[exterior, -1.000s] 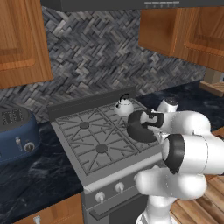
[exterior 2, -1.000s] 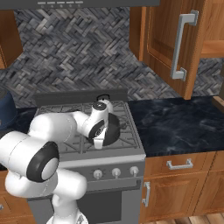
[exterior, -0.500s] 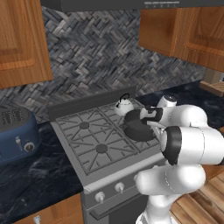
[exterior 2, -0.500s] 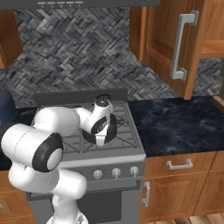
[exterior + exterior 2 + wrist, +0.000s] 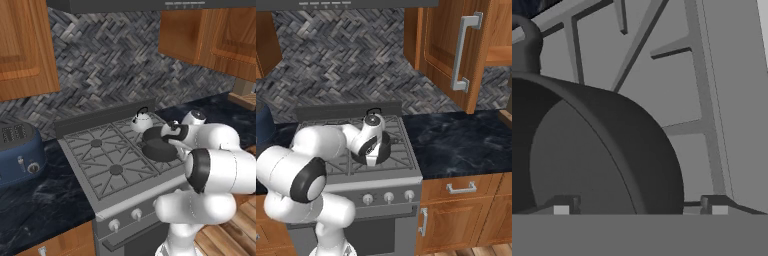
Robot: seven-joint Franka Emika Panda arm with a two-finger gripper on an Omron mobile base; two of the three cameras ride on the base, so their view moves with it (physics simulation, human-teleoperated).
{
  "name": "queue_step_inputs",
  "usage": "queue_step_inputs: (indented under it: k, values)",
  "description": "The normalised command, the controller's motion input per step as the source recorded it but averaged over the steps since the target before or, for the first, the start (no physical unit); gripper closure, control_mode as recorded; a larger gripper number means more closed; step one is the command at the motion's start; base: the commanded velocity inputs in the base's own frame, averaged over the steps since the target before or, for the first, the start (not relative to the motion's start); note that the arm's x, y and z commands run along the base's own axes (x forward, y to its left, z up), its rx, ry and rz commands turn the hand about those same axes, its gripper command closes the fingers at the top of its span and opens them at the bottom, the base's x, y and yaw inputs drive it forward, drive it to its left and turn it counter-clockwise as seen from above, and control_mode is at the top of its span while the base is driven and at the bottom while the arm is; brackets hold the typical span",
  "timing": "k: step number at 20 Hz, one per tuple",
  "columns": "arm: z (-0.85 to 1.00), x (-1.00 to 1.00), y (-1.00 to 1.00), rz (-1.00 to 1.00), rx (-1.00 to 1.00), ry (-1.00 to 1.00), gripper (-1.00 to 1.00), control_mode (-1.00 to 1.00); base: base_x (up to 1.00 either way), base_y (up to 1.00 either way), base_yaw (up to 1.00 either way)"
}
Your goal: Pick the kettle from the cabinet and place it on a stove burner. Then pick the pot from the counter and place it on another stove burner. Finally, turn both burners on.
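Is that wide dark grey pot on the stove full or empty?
Empty. The hand view looks into the wide dark grey pot and shows only its bare inner floor; it sits on the grey stove grate.

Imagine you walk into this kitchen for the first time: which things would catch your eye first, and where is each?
The big white robot arm fills the foreground, bent over the grey steel range. Beneath its open gripper a dark grey pot sits on the front right grate, with the small silvery kettle on the burner behind it. A blue toaster stands on the black counter left of the range.
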Motion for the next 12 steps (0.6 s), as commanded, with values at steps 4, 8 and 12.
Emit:
queue_step_inputs:
  k: [4, 8, 12]
  values:
    - [0.31, -0.06, -0.02, 0.00, 0.00, -0.09, -1.00, -1.00, 0.00, 0.00, 0.00]
    - [0.37, -0.05, -0.04, -0.01, 0.00, -0.07, -1.00, -1.00, 0.00, 0.00, 0.00]
    - [0.33, -0.12, -0.05, 0.00, 0.00, -0.04, -1.00, -1.00, 0.00, 0.00, 0.00]
